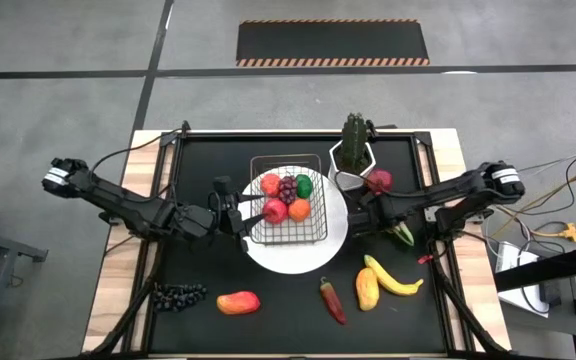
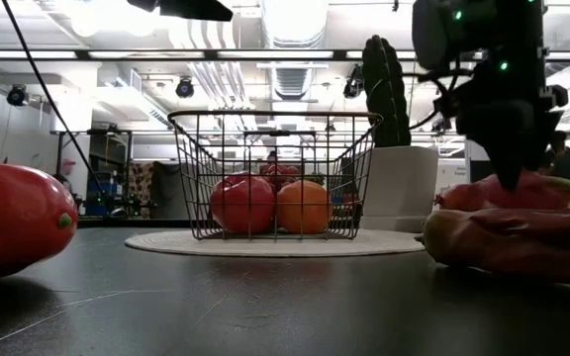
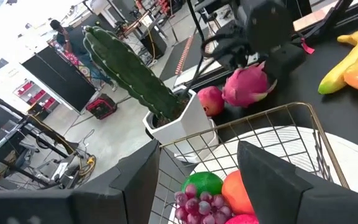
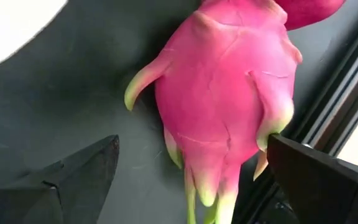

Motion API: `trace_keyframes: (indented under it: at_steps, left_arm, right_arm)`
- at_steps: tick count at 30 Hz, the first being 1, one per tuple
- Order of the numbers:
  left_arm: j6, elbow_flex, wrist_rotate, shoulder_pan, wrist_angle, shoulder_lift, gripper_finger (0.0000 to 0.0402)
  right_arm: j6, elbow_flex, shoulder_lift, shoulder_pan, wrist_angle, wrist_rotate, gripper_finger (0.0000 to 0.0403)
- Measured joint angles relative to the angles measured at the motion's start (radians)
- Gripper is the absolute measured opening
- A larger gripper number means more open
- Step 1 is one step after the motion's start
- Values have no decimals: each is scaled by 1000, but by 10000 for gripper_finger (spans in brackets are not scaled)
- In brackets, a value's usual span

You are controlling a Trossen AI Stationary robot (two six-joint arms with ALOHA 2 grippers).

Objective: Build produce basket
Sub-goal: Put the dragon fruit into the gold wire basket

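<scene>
Produce lies nearest the front edge of the surface (image 1: pixel 198 160) — dark grapes (image 1: pixel 178 295), a mango (image 1: pixel 238 302), a red chili (image 1: pixel 333 301) and a banana (image 1: pixel 393 279) beside an orange-yellow piece. Farther in, the basket (image 1: pixel 288 199) sits on a white plate (image 1: pixel 335 240), already holding red apples, an orange, a green piece and purple grapes. The left end effector (image 1: pixel 240 213) is at the basket's left side with its fingers parted; whether they touch the wire I cannot tell. The right end effector (image 1: pixel 360 210) is released, its fingers spread wide on either side of the dragonfruit (image 4: pixel 225 93) in its wrist view, grasping nothing.

The step in hand looks like picking up the dragonfruit — next the fingers would need to settle around its body and close before lifting toward the basket. Beyond stands a cactus pot (image 1: pixel 354 152). From overhead the right arm covers its own fingertips, and a green thing below that arm is too hidden to name.
</scene>
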Motion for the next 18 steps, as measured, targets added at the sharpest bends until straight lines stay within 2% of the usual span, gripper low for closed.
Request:
trace_keyframes:
  at_steps: [7,12,18]
  left_arm:
    - [0,0,0,0,0,0,199]
    - [0,-4,0,0,-3,0,199]
    - [0,-5,0,0,-4,0,199]
  right_arm:
    - [-25,-6,80,-21,-6,30,386]
    - [-29,-11,134,-21,-6,58,362]
    - [-51,-5,133,-21,-24,-20,330]
